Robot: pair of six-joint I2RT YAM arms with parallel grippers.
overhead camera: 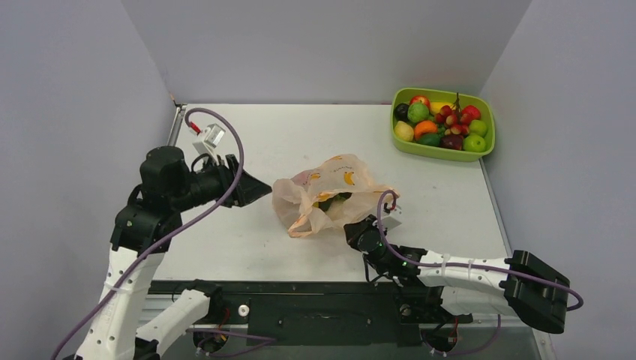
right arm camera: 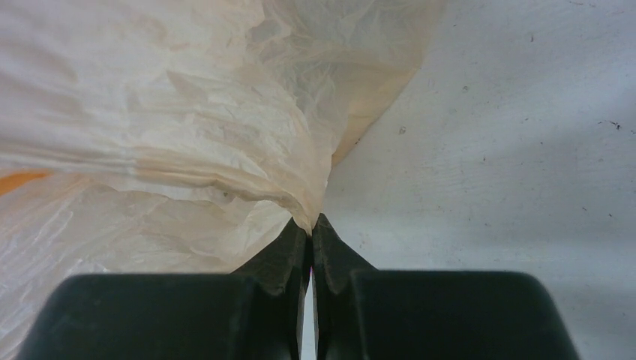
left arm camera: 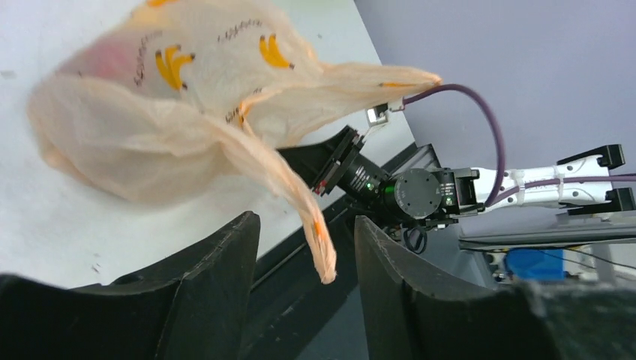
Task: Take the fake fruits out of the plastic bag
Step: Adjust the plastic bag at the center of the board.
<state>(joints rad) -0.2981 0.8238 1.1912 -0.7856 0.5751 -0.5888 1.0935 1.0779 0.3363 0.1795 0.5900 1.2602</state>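
The peach plastic bag lies crumpled at the table's middle, and a green fake fruit shows through its mouth. My right gripper is at the bag's near right edge. In the right wrist view that gripper is shut on a pinch of the plastic bag. My left gripper stands open just left of the bag. In the left wrist view a loose strip of the plastic bag hangs between the left gripper's fingers, touching neither one. A reddish blur shows through the film.
A lime-green tray at the back right holds several fake fruits, among them a grape bunch. Grey walls close in the table on the left, back and right. The right arm lies low along the near edge.
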